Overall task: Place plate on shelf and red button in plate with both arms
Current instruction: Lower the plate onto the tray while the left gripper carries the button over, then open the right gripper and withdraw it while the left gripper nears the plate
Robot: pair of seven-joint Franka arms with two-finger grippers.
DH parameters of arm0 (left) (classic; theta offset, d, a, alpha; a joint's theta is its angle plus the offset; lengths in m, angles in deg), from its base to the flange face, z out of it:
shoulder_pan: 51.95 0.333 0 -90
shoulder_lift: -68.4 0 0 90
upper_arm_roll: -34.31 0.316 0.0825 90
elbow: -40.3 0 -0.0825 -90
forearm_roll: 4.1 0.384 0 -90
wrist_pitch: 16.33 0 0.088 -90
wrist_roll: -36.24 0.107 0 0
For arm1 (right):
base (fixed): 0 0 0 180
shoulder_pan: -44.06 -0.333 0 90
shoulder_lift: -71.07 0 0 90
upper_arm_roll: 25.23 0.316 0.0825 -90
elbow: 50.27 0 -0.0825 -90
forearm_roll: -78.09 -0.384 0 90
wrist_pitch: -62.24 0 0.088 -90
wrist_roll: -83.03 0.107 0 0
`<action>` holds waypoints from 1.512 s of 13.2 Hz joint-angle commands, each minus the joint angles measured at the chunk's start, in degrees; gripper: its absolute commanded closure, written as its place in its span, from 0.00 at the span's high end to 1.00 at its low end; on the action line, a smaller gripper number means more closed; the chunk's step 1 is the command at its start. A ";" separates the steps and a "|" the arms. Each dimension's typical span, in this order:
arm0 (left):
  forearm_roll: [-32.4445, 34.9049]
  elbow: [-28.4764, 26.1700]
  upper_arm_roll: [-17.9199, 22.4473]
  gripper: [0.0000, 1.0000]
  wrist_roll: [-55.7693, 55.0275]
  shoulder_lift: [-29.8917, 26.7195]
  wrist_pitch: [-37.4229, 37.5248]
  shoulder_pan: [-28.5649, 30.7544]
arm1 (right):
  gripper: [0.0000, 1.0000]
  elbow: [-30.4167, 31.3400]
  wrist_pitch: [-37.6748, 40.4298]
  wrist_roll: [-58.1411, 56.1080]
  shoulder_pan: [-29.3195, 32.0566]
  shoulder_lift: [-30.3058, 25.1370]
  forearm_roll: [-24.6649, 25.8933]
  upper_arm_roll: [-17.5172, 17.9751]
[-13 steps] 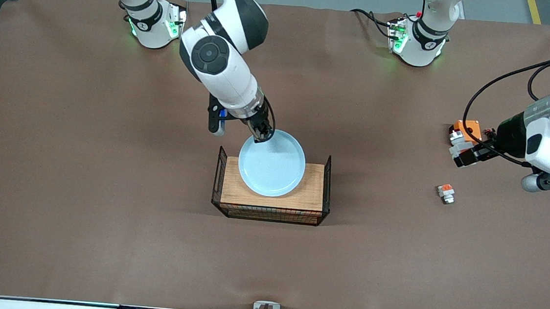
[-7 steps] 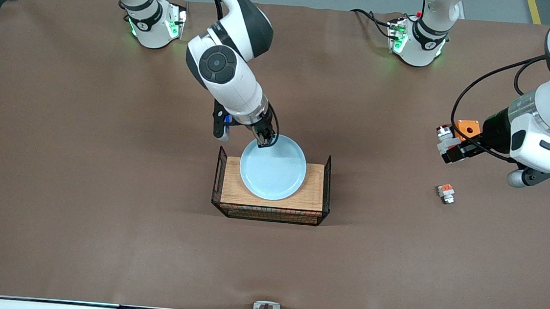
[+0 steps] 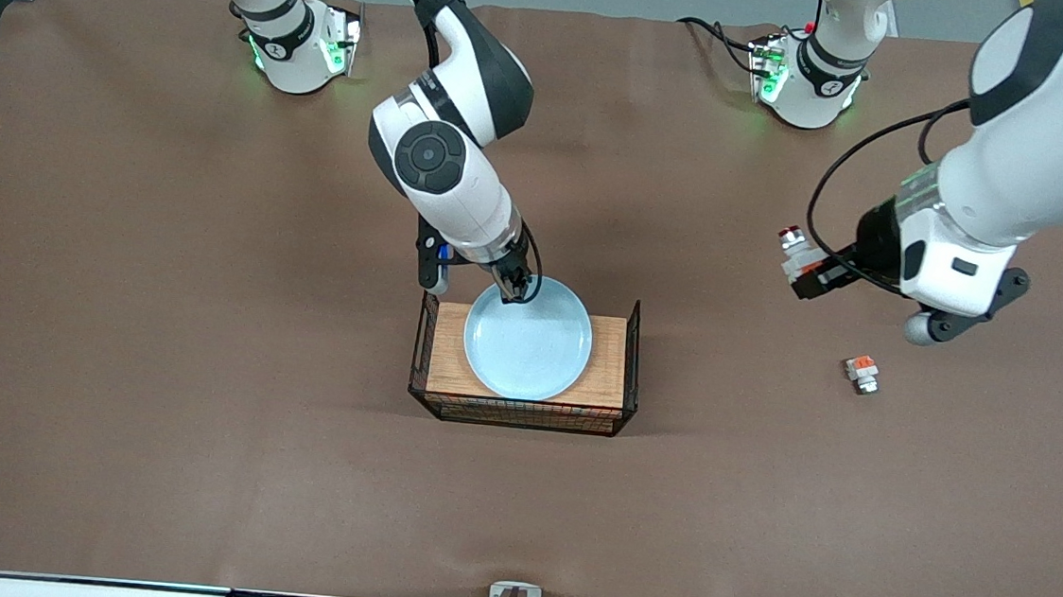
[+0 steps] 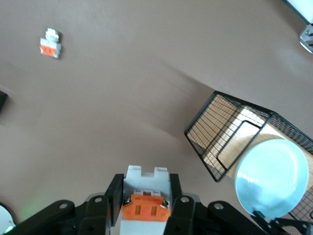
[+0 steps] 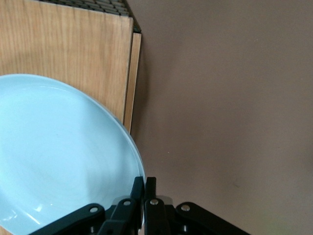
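Right gripper jaws pinching plate rim over rack, left gripper jaws clamping red button

I see the table covered in plain brown paper. A wire basket with a wooden floor sits directly on it near the middle, under the right arm's fingertips. A small white-and-orange part with a grey end lies on the paper toward the left arm's end, nearer the front camera than the spot below the left arm's fingers and well apart from the basket. The two arm bases stand on the table too.
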 commanded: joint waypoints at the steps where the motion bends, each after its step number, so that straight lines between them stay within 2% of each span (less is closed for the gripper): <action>1: -0.40 2.76 -0.22 0.00 -5.85 2.31 -0.63 -2.91 | 0.05 -2.99 0.71 -2.11 0.72 2.39 0.07 -0.08; 3: -0.40 3.73 -0.14 0.00 -11.81 3.63 -2.30 -6.07 | 0.09 -2.99 0.62 -2.55 0.81 2.57 0.07 0.01; 4: -0.40 3.99 -0.05 0.00 -14.54 3.99 -4.05 -7.57 | 0.24 -2.99 0.71 -2.38 0.81 2.57 0.07 0.01; 5: -0.40 4.17 -0.05 0.00 -16.83 4.69 -5.63 -8.54 | 0.65 -2.99 0.71 -1.51 0.81 2.57 -0.19 0.01; 8: -0.49 4.69 -0.05 0.00 -23.08 5.92 -9.68 -11.09 | 0.94 -3.08 1.41 -0.53 1.42 1.78 -0.54 0.10; 9: -0.49 4.87 0.04 0.00 -23.70 6.45 -9.95 -11.27 | 1.00 -3.17 2.11 -0.70 1.33 1.52 -0.19 0.10; 12: -0.49 4.96 -0.05 0.00 -26.60 7.76 -13.37 -12.67 | 1.00 -7.90 12.00 -1.23 1.51 -0.32 -0.01 0.01; 15: -0.40 4.96 0.30 0.00 -31.08 9.96 -18.46 -14.78 | 1.00 -6.78 21.31 -9.81 1.51 -9.09 0.34 -0.08; 17: 0.29 4.87 0.48 0.00 -34.07 11.80 -21.63 -16.45 | 1.00 -5.99 28.45 -15.70 2.82 -14.10 3.05 -0.16; 19: 3.62 4.96 0.48 0.00 -36.97 14.26 -24.18 -17.77 | 1.00 -0.48 31.81 -25.87 5.62 -21.82 3.77 -0.34; 20: 5.03 4.96 0.57 0.00 -38.64 15.40 -25.67 -18.82 | 1.00 4.95 31.47 -32.63 8.08 -27.17 3.77 -0.34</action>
